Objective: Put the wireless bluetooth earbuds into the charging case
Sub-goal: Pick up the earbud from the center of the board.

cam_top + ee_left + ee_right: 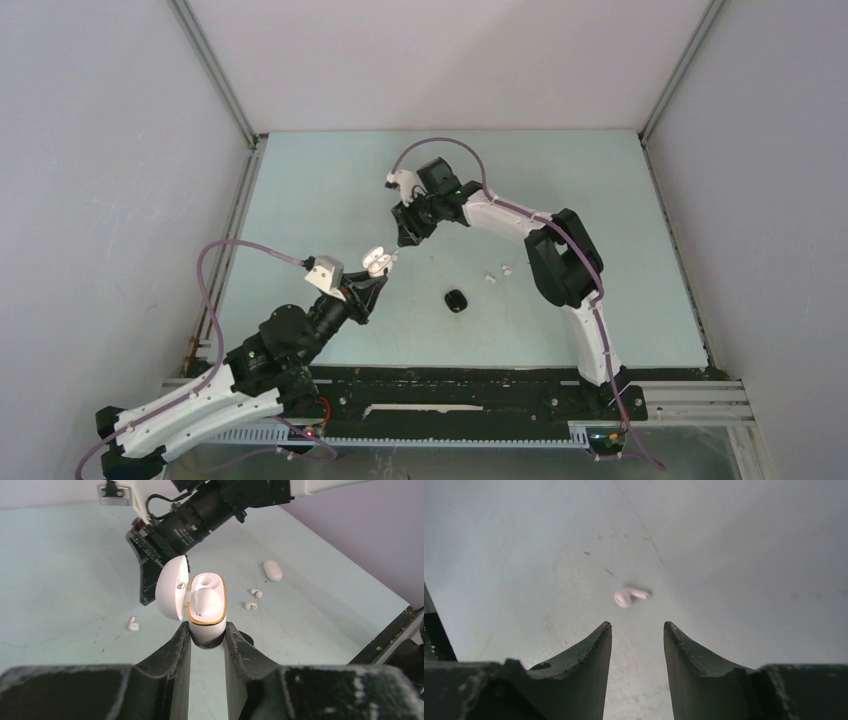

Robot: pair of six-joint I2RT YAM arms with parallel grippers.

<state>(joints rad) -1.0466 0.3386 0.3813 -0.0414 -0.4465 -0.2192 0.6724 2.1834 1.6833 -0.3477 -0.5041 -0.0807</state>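
Right wrist: right tool (637,625) parted, earbud (629,597) on table (749,555) just beyond.

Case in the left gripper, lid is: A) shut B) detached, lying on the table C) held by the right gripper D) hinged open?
D: the case, clamped in the left gripper, has its lid swung open to one side, still attached, with the gold rim exposed.

White charging case (208,626) with a gold rim, white earbud (626,597), pale green table (300,200).
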